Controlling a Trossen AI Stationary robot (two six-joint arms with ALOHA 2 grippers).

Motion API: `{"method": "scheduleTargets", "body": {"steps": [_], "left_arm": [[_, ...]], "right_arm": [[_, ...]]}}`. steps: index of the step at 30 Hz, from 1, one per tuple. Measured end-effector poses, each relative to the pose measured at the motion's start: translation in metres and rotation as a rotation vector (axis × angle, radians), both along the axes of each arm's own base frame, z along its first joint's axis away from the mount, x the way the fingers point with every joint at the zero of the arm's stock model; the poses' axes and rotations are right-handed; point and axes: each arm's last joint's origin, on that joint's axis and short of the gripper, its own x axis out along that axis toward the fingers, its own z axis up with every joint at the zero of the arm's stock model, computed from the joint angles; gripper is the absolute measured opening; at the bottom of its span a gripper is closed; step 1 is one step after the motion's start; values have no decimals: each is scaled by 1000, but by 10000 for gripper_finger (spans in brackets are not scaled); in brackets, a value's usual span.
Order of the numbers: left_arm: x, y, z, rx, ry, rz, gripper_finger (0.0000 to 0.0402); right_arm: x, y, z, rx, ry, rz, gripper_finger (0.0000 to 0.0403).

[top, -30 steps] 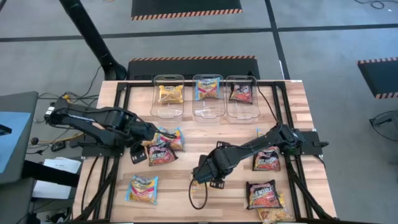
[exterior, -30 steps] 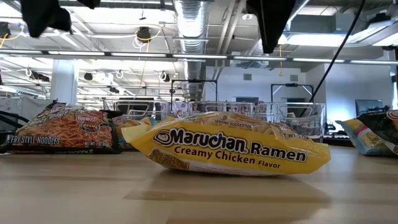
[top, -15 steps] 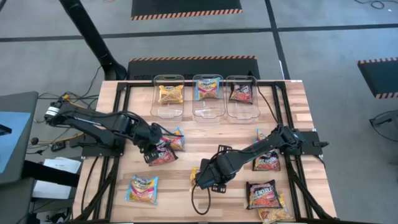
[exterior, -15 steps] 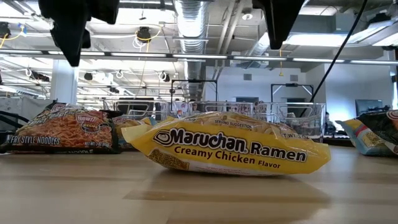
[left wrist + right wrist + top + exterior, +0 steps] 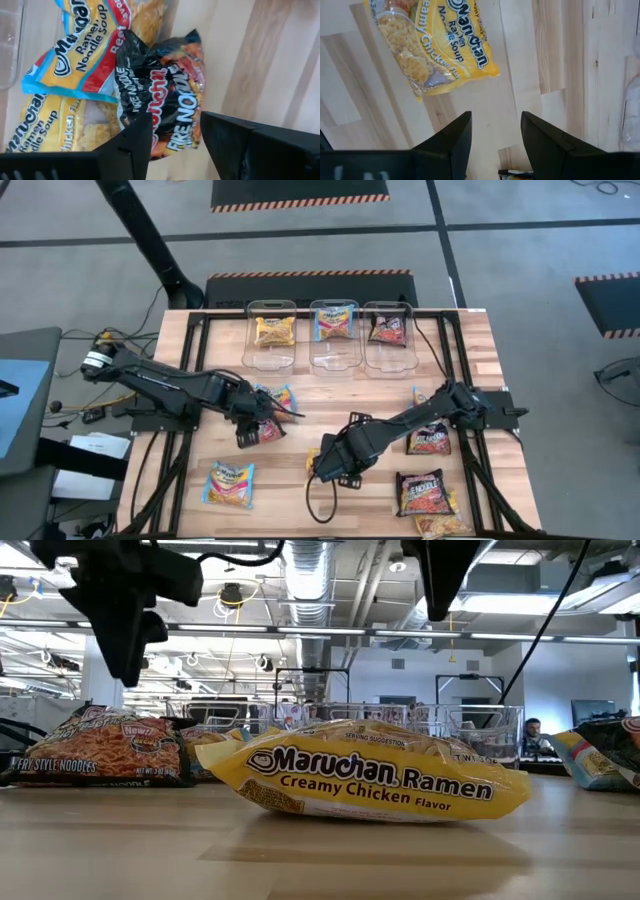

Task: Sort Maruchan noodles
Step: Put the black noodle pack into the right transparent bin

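On the pale wooden slatted table (image 5: 300, 395), the left gripper (image 5: 172, 145) hangs open over a dark maroon-black plastic noodle packet (image 5: 160, 100); the right gripper (image 5: 495, 135) gapes near a yellow plastic ramen packet (image 5: 430, 45).

Even, bright overhead light, soft shadows under the arms, glare on the yellow packet (image 5: 385, 783), wrist fingers blurred.

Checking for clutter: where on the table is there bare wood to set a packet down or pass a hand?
Bare wood runs between the three bins and the arms, widest at the middle, and down the table's far right edge strip. Crowded: the packet pile under the left end effector, and the front right, where dark packets lie beside the right arm.
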Motion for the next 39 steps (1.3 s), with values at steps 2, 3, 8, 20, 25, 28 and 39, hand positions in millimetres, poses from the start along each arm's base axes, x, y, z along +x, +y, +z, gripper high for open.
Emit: {"method": "scheduleTargets", "body": {"steps": [2, 3, 8, 20, 25, 28, 39], "left_arm": [[4, -1, -6, 16, 29, -29, 153], [6, -1, -10, 25, 47, -44, 153], [14, -3, -27, 42, 127, -85, 153], [24, -6, -51, 53, 229, -106, 153], [25, -7, -55, 40, 244, -106, 152], [25, -7, -54, 35, 242, -95, 137], [25, -8, -54, 10, 242, -108, 6]], "right_arm": [[0, 0, 0, -1, -1, 0, 194], [0, -1, 0, -1, -2, -3, 194], [1, -3, 0, -2, -2, -11, 194], [3, -6, 0, -4, -4, -20, 194], [3, -7, 0, -4, -7, -29, 194], [4, -7, 0, -1, -14, -30, 194], [7, -9, -1, 7, -33, -97, 194]]}}
